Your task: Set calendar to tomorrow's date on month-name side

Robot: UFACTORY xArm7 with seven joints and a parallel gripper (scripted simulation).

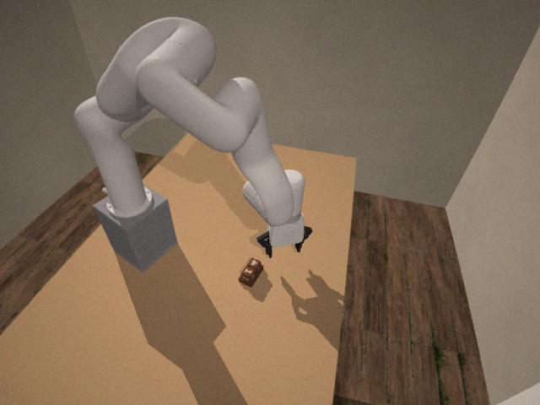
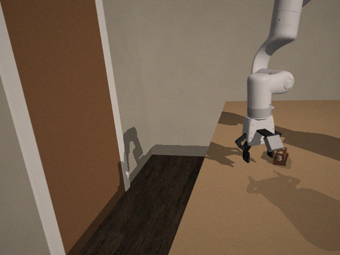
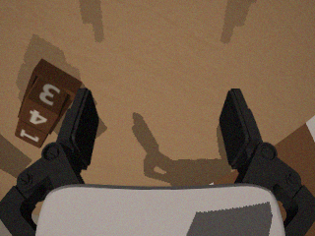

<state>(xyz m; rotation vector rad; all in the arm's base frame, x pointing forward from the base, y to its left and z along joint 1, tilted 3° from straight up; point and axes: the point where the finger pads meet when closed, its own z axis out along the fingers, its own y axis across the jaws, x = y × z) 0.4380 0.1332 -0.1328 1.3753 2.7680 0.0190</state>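
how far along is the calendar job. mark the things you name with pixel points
Done: the calendar (image 1: 251, 272) (image 2: 280, 161) (image 3: 41, 103) stands on the table (image 1: 278, 348) (image 2: 247, 197) (image 3: 162, 54).
In hand: nothing; the gripper (image 1: 284, 253) (image 2: 258, 158) (image 3: 159, 103) is open beside it.
Left: I can't tell whether the date is already tomorrow's; digits 3, 4 and 1 show, but no month name is readable.

And here's the arm (image 1: 187, 99) (image 2: 285, 24), all smooth off-white tubes and rounded elbows, rising from a round flange (image 1: 148, 204) on a boxy grey block (image 1: 143, 235), with a round cap (image 2: 288, 82) on one joint carrying a small marking (too tiny to read, sadly). Down at the wrist we get a grey band (image 2: 259, 112), then the gripper (image 1: 284, 253) (image 2: 259, 159) (image 3: 159, 103), its pale housing flaring wider and dotted with little screws, and black linkages running into dark, flat-faced fingers, round pivots showing at their joints!
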